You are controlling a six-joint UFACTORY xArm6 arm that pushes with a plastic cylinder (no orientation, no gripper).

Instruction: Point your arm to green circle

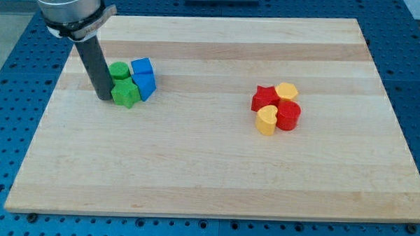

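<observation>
The green circle lies in a tight cluster at the view's upper left, with a green star just below it, a blue cube to its right and a blue triangular block at the lower right. My tip rests on the board at the cluster's left edge, touching or almost touching the green star and just below-left of the green circle. The dark rod rises beside the circle's left side.
A second cluster sits right of centre: a red star, a yellow block, a red cylinder and a yellow heart. The wooden board ends on a blue perforated table.
</observation>
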